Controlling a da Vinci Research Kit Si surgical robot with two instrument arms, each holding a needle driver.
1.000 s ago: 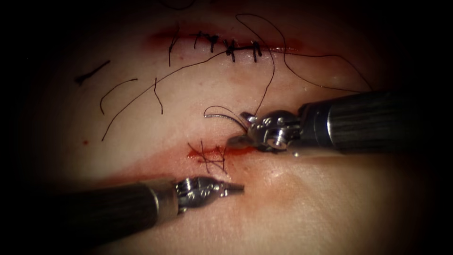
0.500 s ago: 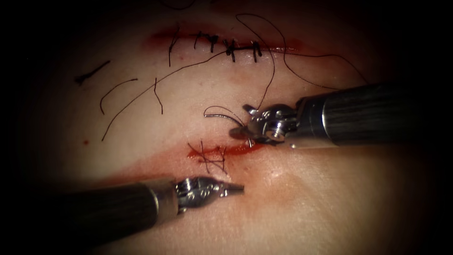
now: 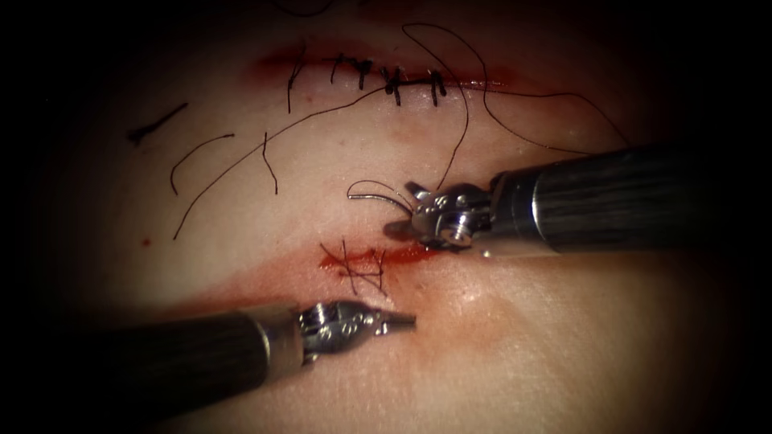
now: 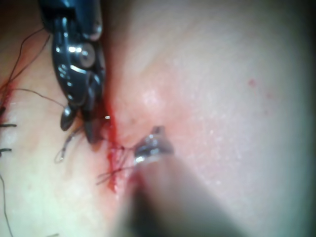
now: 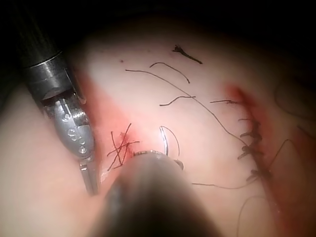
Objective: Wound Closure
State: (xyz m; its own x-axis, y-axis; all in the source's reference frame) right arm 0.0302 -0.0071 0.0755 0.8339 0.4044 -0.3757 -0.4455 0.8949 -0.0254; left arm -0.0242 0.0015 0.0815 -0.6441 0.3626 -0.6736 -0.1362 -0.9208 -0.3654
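Needle (image 3: 371,185) lies on the tissue (image 3: 523,337) at the tips of the right claw (image 3: 402,210), which stands parted and grasps nothing.

The needle's curve arcs away from that claw, on the side of the cut (image 3: 406,255) away from the left claw (image 3: 402,321), and it looks to rest on the surface rather than in the tissue. Its thread (image 3: 464,128) runs off behind the right claw. The left claw is clenched and empty, across the cut, just beside the crossed stitches (image 3: 358,269). Judged as a pick-up: the right claw should close squarely on the steel near the tail end of the curve. It should catch neither the thread nor the tissue beneath, and should keep the point free so the needle sits firm and does not swivel.
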